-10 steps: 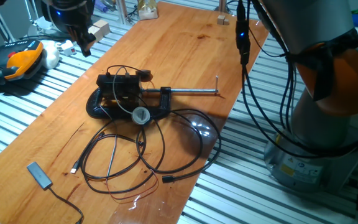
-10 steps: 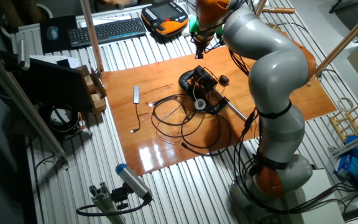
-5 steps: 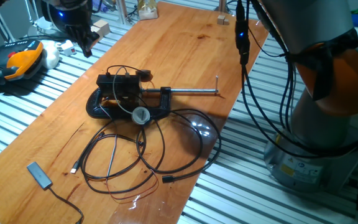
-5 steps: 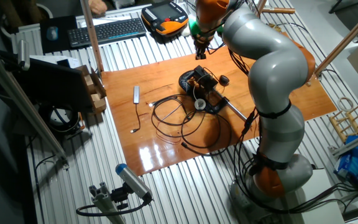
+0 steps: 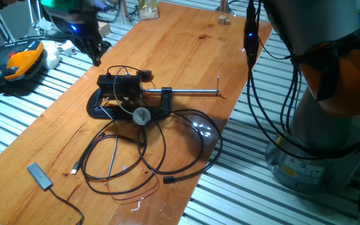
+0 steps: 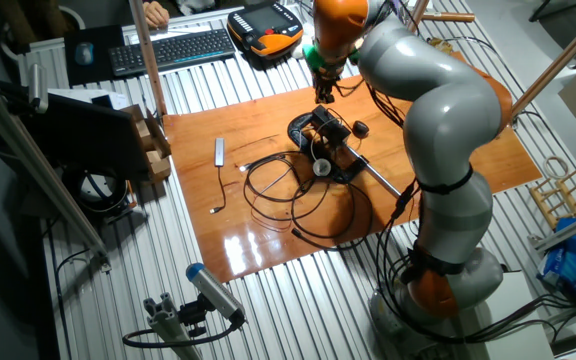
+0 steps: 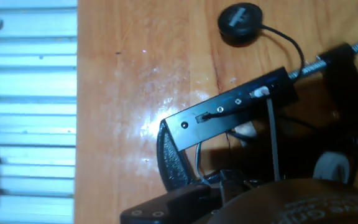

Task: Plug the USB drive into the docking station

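Note:
The docking station (image 5: 119,83) is a small black box held in a black G-clamp (image 5: 161,99) at the table's middle, with cables leaving it. The hand view shows its long ported side (image 7: 235,109) running diagonally. My gripper (image 5: 96,55) hangs above and to the left of it, a short way off, also visible from the other side (image 6: 324,92). Its fingers are close together with nothing between them.
Loops of black cable (image 5: 149,150) lie in front of the clamp. A round black puck (image 7: 241,23) on a wire sits beside the station. A flat dongle (image 5: 39,175) lies near the front left corner. A teach pendant (image 5: 17,59) rests off the table's left edge.
The gripper has moved down and to the right, closer to the docking station. Nothing on the table has shifted.

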Robot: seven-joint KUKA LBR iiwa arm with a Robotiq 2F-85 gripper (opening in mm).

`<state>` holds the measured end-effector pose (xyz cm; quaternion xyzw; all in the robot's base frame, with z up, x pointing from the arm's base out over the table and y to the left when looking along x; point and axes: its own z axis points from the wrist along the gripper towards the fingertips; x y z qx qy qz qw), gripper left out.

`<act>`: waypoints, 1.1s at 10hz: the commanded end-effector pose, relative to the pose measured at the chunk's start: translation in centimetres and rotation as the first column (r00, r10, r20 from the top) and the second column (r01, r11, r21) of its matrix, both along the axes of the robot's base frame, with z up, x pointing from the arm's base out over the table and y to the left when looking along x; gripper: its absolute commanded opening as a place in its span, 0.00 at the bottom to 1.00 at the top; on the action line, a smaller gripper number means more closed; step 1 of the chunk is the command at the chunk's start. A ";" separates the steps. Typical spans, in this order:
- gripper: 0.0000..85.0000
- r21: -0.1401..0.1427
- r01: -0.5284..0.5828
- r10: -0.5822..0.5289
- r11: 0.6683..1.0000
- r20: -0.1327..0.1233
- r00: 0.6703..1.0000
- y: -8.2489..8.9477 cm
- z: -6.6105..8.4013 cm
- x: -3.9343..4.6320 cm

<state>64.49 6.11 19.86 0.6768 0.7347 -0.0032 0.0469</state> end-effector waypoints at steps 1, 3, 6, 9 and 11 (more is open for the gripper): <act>0.00 -0.006 -0.943 0.943 0.333 -0.017 0.333 0.0 -0.1 -0.03; 0.00 0.005 -0.947 0.947 0.322 -0.016 0.322 -0.1 -0.1 0.00; 0.00 -0.013 -0.924 0.924 0.382 0.004 0.382 -0.1 -0.1 0.00; 0.00 -0.047 -0.930 0.931 0.364 -0.013 0.365 -0.1 -0.1 0.00; 0.00 -0.103 -0.935 0.941 0.338 0.013 0.339 -0.1 -0.1 0.00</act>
